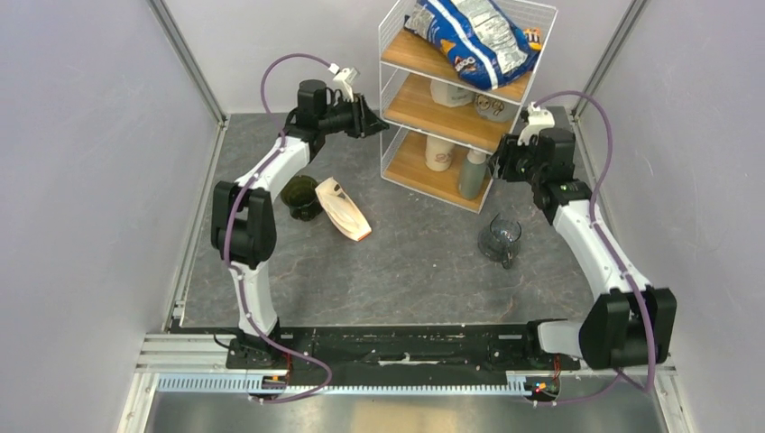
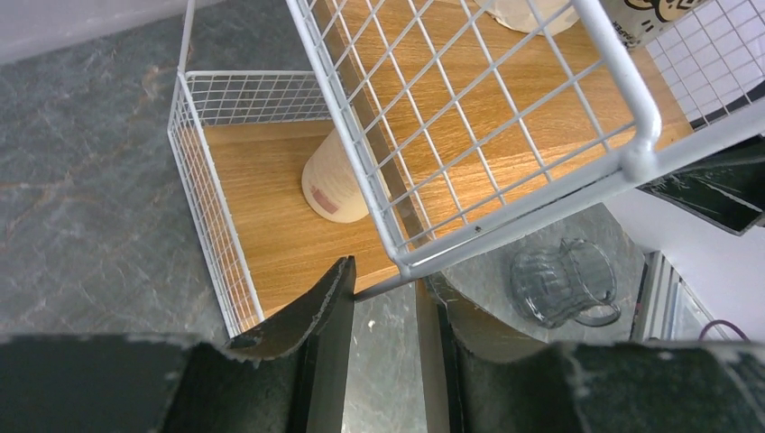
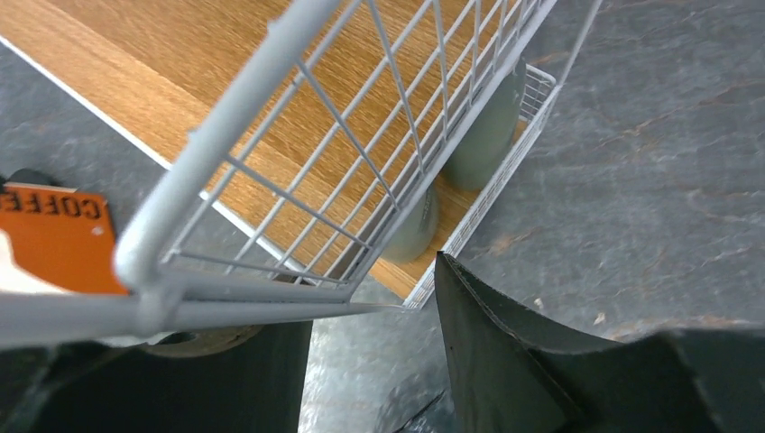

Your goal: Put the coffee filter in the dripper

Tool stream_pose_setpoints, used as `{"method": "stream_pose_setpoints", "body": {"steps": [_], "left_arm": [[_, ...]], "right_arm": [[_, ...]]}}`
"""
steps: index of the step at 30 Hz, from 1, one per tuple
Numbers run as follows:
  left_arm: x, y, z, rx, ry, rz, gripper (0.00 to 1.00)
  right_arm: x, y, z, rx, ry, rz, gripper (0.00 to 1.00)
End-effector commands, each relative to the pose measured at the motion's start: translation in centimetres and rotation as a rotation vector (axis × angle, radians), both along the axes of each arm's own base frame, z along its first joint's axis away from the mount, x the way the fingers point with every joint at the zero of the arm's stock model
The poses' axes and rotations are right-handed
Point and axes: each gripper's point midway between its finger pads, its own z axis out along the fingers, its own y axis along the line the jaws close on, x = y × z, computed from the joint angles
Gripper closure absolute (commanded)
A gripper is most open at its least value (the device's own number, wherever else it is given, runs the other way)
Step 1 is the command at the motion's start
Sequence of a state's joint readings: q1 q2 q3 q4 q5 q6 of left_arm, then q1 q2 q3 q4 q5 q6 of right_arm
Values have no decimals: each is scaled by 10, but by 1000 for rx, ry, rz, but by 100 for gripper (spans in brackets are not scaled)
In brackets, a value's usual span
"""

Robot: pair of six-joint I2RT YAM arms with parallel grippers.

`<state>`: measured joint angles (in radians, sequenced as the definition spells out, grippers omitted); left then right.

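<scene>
Flanking the wire rack, left fingers and right fingers; dripper beside packet

In front of me the grey table bears a white wire rack, the dark dripper (tan packet just beside it) and a clear vessel.

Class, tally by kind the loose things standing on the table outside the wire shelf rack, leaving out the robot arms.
Dark dripper: 1
Tan packet with orange end: 1
Clear glassy vessel: 1
Total: 3

Bright, even overhead light; soft shadows, sharp focus.
</scene>
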<state>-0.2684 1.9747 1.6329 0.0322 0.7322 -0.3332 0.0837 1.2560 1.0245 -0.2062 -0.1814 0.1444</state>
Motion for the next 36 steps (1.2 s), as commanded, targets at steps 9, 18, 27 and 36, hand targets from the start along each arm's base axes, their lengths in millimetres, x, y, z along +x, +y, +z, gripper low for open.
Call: {"method": "stream_pose_setpoints", "body": {"steps": [9, 18, 27, 36], "left_arm": [[57, -19, 36, -45, -132, 46, 58], [18, 8, 61, -34, -133, 53, 17], [-65, 55, 62, 61, -144, 39, 8], [-146, 81, 69, 133, -146, -14, 7]], "right_arm": [[73, -33, 25, -69, -121, -46, 40], [10, -28, 42, -85, -67, 104, 23], [-117, -10, 44, -177, 99, 367, 20], [-164, -58, 16, -441, 316, 901, 25]]}}
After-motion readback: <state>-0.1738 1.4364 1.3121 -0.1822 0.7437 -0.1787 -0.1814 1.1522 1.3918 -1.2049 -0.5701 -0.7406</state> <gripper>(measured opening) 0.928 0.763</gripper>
